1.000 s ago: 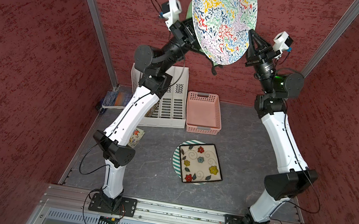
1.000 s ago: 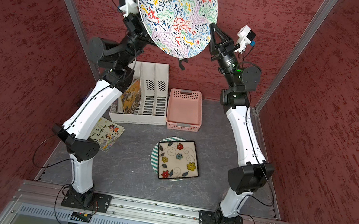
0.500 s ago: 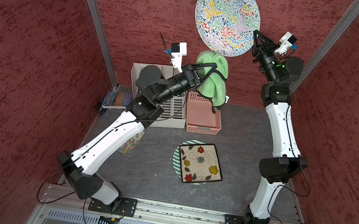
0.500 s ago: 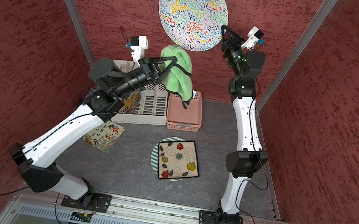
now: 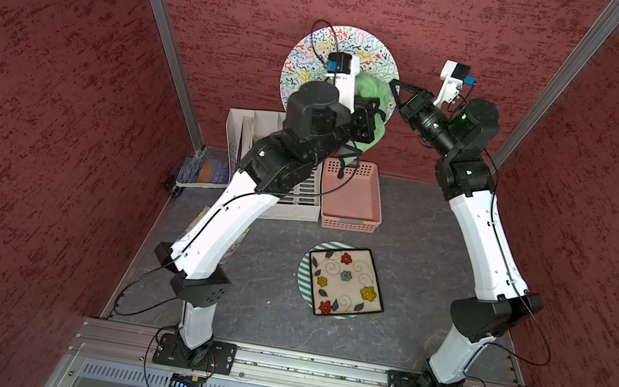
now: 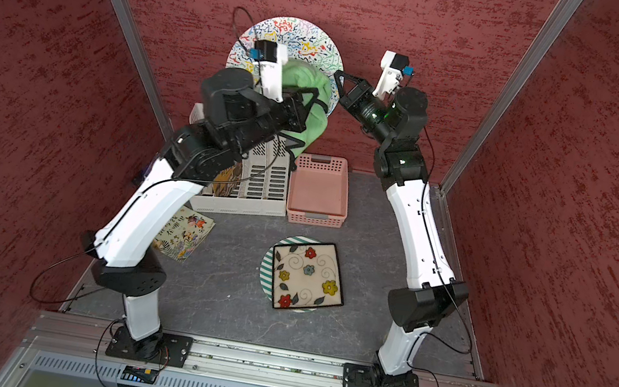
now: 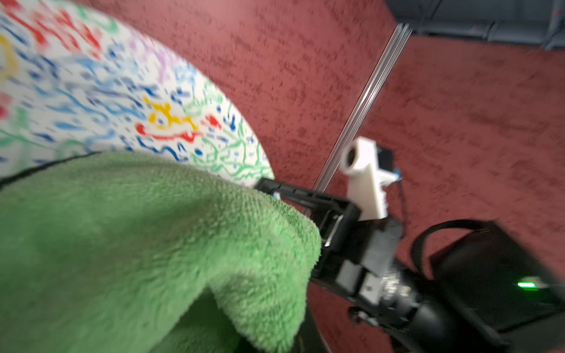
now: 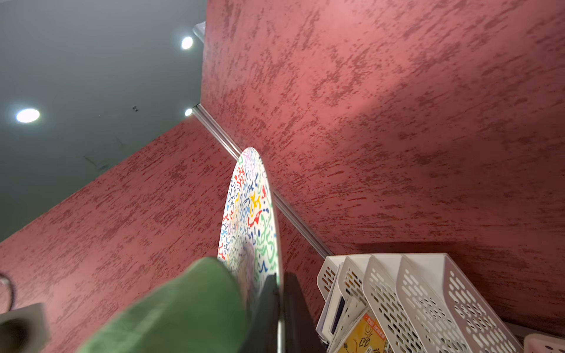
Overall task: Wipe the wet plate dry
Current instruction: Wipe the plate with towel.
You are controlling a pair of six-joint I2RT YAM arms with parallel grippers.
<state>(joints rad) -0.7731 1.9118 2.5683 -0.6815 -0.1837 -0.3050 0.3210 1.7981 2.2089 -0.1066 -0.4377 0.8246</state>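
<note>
My left gripper (image 6: 314,100) is clenched on the cloth (image 5: 370,90) and presses it to the plate (image 5: 364,47). The plate stands on edge at the upper middle of both top views, pinched at its rim by my right gripper (image 5: 393,84). If I push too hard, that thin rim hold may slip or the plate may twist. Half a second ago the cloth hung clear over the basket (image 5: 349,196); now it covers the plate's lower right.

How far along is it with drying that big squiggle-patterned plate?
Done: the right gripper holds the round, colourfully squiggled plate up by its rim. In hand: the left gripper holds a fluffy green cloth against its face. Left: finishing the wipe; wetness isn't visible here.
</note>
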